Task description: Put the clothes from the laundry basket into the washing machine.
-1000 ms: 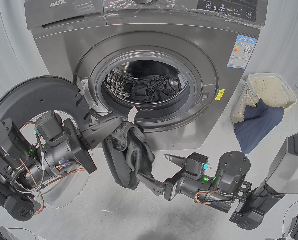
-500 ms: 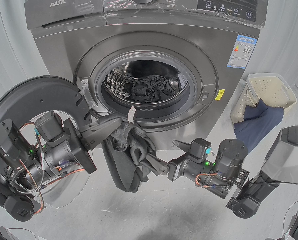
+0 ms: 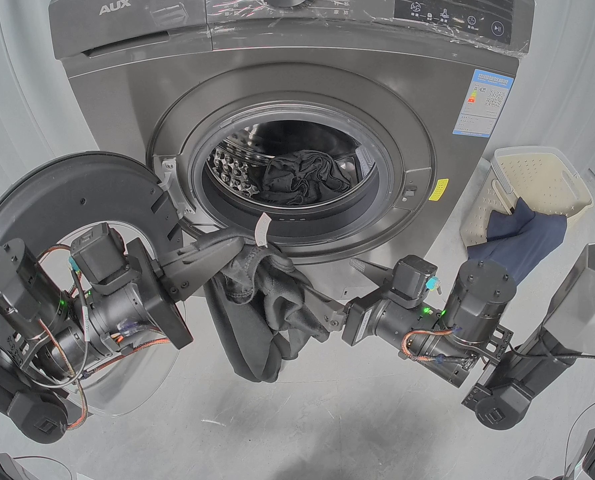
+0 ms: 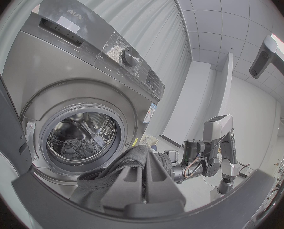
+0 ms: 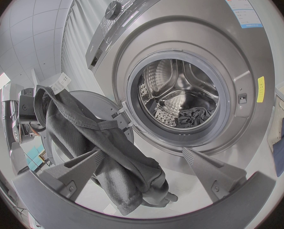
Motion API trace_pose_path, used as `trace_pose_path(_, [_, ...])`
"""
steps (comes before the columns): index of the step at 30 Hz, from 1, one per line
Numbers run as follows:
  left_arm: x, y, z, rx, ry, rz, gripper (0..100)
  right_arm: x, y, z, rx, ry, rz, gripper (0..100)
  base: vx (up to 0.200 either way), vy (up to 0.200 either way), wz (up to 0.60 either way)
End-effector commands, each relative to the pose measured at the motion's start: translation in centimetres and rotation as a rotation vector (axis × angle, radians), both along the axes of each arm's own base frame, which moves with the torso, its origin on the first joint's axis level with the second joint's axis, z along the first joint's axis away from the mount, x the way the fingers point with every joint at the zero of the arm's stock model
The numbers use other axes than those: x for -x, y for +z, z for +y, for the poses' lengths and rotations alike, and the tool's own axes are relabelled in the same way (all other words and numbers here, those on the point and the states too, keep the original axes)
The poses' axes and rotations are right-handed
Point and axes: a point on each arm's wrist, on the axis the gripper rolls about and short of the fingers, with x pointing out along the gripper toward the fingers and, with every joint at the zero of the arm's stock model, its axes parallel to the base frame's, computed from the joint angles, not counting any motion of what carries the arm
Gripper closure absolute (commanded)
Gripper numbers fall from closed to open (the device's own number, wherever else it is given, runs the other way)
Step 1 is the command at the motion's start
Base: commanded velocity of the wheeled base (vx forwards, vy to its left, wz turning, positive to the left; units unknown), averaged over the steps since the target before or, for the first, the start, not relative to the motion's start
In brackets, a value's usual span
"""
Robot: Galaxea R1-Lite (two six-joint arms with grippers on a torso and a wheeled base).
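Clamping the top of a grey garment (image 3: 257, 328) in the left hand (image 3: 241, 243), fingers (image 4: 154, 178) closed tight on the cloth, right beside a white tag (image 3: 264, 228) standing up from the grip. Holding that garment just in front of and below the mouth of the washer (image 3: 297, 81), outside the drum, letting the rest hang in heavy folds above the floor (image 3: 351, 408).

Holding the right hand (image 3: 327, 278) open, jaws spread wide. Pressing one finger into the lower folds from the right side and carrying part of the cloth draped over it, seen clearly from the right wrist. Leaving the other finger (image 5: 212, 172) bare, touching nothing, pointing toward the washer's front under the door ring.

Seeing a black garment (image 3: 301, 176) lying crumpled low in the drum. Seeing the door (image 3: 71, 188) swung wide open to the left, behind the left arm.

Finding the basket (image 3: 544, 175) on the floor to the right of the washer, just beside it. Finding a blue cloth (image 3: 517, 248) draped over the basket's near rim and spilling down onto the floor, well apart from both hands.
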Motion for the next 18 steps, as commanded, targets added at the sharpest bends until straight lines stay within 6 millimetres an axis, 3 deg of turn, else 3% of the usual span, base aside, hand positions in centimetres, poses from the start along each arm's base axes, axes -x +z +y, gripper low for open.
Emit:
trace_pose_path(1, [0.0, 0.0, 0.0, 0.000, -0.002, 0.000, 100, 0.0, 0.6, 0.1, -0.013, 0.002, -0.015, 0, 0.000, 0.000, 0.00])
trace_pose_path(9, [0.0, 0.2, 0.0, 0.004, -0.002, -0.006, 100, -1.1, -1.3, 1.7, 0.004, 0.015, 0.003, 0, 0.000, 0.000, 0.00])
trace_pose_path(18, [-0.1, 0.3, -0.1, 0.009, -0.002, -0.013, 100, -0.7, -3.2, 1.7, 0.054, 0.021, 0.050, 0, 0.000, 0.000, 0.00])
